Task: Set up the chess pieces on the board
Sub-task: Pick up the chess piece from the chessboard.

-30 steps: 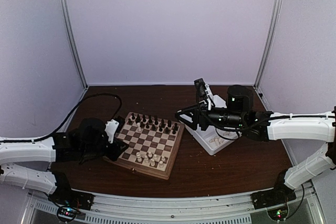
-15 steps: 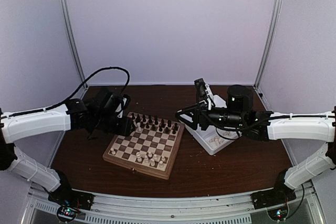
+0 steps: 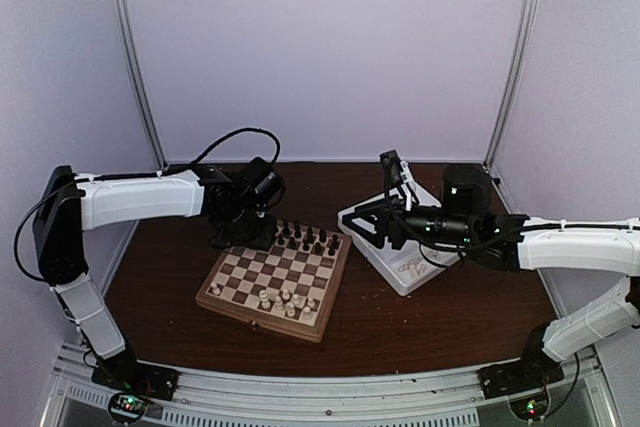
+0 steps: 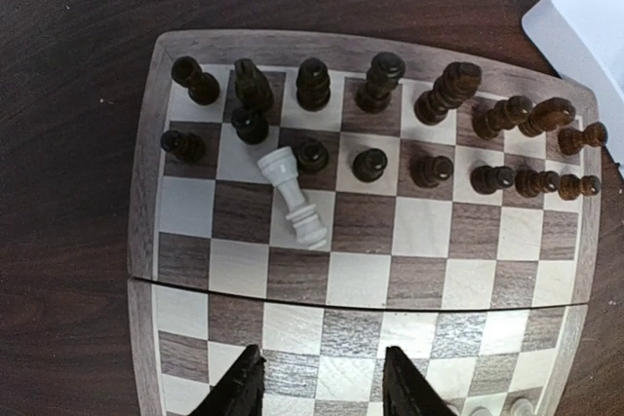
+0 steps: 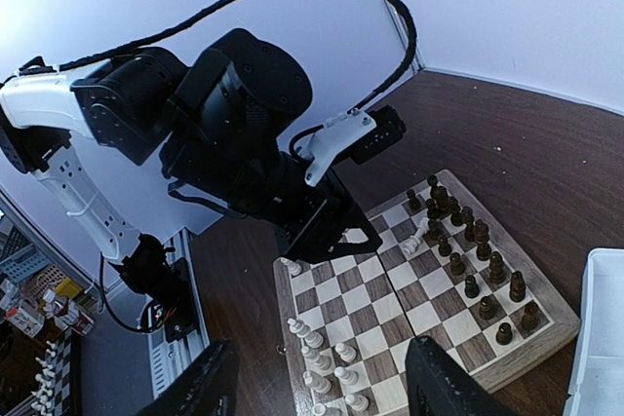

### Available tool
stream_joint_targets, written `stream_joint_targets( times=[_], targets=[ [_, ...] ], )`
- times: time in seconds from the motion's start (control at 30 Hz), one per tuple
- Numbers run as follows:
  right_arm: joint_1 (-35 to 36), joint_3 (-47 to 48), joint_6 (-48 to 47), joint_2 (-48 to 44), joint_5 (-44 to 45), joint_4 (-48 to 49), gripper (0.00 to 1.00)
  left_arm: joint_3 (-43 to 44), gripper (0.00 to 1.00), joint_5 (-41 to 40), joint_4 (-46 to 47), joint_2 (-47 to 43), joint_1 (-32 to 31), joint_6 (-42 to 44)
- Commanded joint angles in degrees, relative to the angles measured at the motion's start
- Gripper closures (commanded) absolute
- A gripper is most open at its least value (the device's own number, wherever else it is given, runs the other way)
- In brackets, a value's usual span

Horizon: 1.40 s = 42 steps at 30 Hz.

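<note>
**Setup partly done; one piece down**

Dark pieces [image 4: 370, 165] stood in two rows at the board's [image 4: 341, 43] far end. A toppled cream piece [image 4: 294, 200] lay among them. Some cream pieces [image 3: 283, 299] stood at the near end; others sat in the tray [image 3: 375, 257]. Left hand [image 4: 322, 387] and right hand [image 5: 322, 382] were spread, empty.

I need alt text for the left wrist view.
A cream wooden chess piece lies on its side among dark brown pieces on the checkered wooden chessboard. The left gripper hangs open above bare squares.

pale lilac walls [image 3: 320, 47] with metal corner posts [image 3: 135, 57] enclose a dark wooden table [image 3: 420, 332].
</note>
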Motion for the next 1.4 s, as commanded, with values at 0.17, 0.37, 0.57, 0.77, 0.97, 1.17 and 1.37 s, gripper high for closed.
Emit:
stream_joint_targets(
  times=[0.17, 0.37, 0.57, 0.77, 0.97, 1.17, 1.37],
  targets=[
    [-1.2, -1.0, -1.5, -3.1, 1.3, -1.6, 0.38, 4.8, 0.63, -0.1, 0.6, 6.8, 2.4, -0.1],
    [-1.8, -1.2, -2.3, -3.8, 1.4, -2.5, 0.38, 5.7, 0.63, 1.8, 1.8, 9.7, 3.4, 1.0],
    [-2.3, -1.5, -2.2, -3.6, 1.0, -2.2, 0.38, 6.1, 0.62, 4.3, 3.1, 11.6, 4.8, 1.6],
    [-2.8, -1.6, -2.3, -3.6, 0.7, -2.3, 0.38, 6.9, 0.59, 4.8, 4.0, 12.9, 5.4, 1.7],
    [-3.3, -1.8, -2.2, -3.9, 0.7, -2.3, 0.38, 8.2, 0.59, 4.8, 3.5, 14.9, 5.8, 1.7],
    [-3.7, -2.4, -2.8, -5.1, 1.1, -2.6, 0.38, 9.0, 0.60, 2.0, 1.8, 15.6, 5.9, 0.5],
    [-4.0, -2.7, -2.9, -5.6, 0.9, -2.7, 0.38, 9.6, 0.61, 1.2, 1.7, 16.4, 5.9, -0.2]
  ],
)
